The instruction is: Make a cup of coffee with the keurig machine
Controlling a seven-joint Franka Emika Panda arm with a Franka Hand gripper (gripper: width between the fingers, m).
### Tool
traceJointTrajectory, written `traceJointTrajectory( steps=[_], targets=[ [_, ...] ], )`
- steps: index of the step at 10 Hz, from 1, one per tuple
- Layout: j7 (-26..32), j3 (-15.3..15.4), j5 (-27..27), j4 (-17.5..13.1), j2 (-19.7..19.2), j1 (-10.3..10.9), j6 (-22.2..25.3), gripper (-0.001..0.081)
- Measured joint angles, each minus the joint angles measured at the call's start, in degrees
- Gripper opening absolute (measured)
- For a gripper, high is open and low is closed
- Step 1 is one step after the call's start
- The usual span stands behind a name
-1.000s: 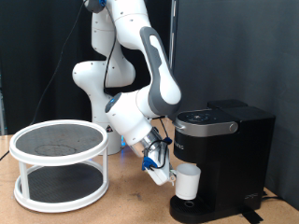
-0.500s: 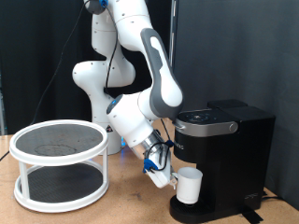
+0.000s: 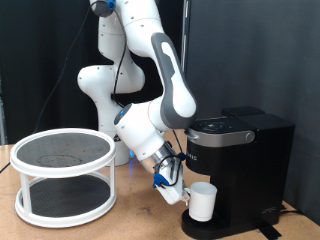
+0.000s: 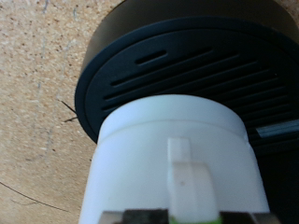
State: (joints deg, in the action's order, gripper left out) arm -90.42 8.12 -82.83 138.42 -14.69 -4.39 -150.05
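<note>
The small white cup (image 3: 203,201) stands on or just above the round drip base (image 3: 215,226) of the black keurig machine (image 3: 245,150), under its closed lid. My gripper (image 3: 180,193) reaches in from the exterior view's left and is shut on the cup's handle. In the wrist view the cup (image 4: 177,159) fills the lower middle of the frame, with its handle running down between my gripper's fingers (image 4: 192,217). The slotted black drip base (image 4: 187,56) lies right behind it. I cannot tell whether the cup's bottom touches the base.
A white two-tier round rack (image 3: 65,172) with dark mesh shelves stands at the exterior view's left on the wooden table (image 3: 130,222). The robot's white base rises behind the rack. A black curtain hangs at the back.
My gripper has carried the cup a little lower over the drip base under the machine's head.
</note>
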Motion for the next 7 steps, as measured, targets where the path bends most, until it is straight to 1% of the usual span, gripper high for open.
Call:
traceJointTrajectory(
  steps=[2,3,4,5,6,7],
  targets=[
    [0.00,0.00,0.49,0.00,0.00,-0.10,2.32,0.0016],
    [0.14,0.00,0.57,0.02,0.00,-0.15,3.32,0.0191],
    [0.29,0.00,0.57,0.04,0.00,-0.15,3.78,0.0191],
    [0.30,-0.03,0.66,0.06,0.00,-0.17,4.00,0.0375],
    [0.31,-0.13,1.06,0.21,0.02,-0.25,4.26,0.0375],
    [0.76,-0.36,1.76,0.68,0.07,-0.52,4.55,0.0513]
  ],
)
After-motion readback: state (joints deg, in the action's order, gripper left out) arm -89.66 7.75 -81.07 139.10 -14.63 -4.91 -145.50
